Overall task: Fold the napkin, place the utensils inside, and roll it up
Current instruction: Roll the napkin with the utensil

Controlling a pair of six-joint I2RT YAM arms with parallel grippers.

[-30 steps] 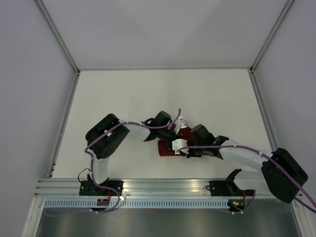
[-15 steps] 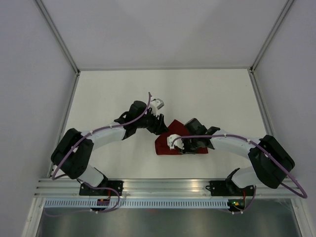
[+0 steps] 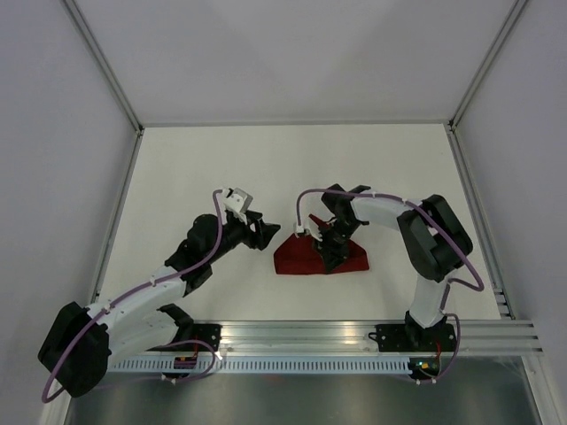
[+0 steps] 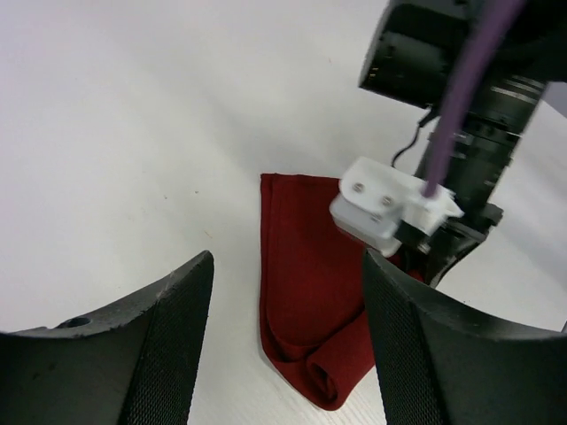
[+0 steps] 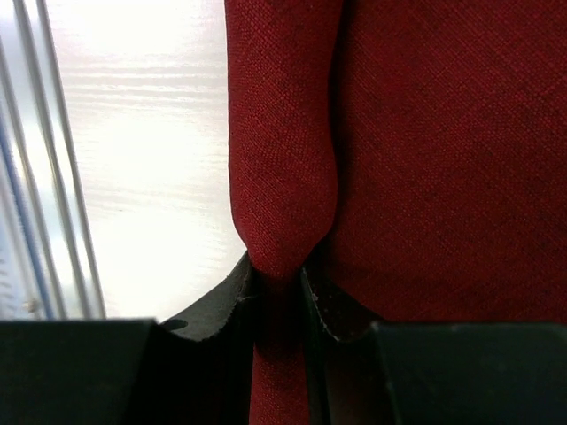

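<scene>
The dark red napkin (image 3: 306,257) lies folded and partly rolled on the white table; its rolled end shows in the left wrist view (image 4: 323,292). My right gripper (image 3: 332,251) points down onto it and is shut on a rolled fold of the napkin (image 5: 282,177), pinched between its fingers (image 5: 229,297). My left gripper (image 3: 266,232) is open and empty, just left of the napkin and apart from it; its fingers (image 4: 168,345) frame the napkin's near end. No utensils are visible; I cannot tell whether any lie inside the cloth.
A metal rail (image 3: 301,335) runs along the near edge of the table (image 3: 204,168). White walls enclose the left, back and right sides.
My left arm has pulled back to the left, off the napkin, and now sits open beside it. My right arm has swung round and now grips the napkin from above.
</scene>
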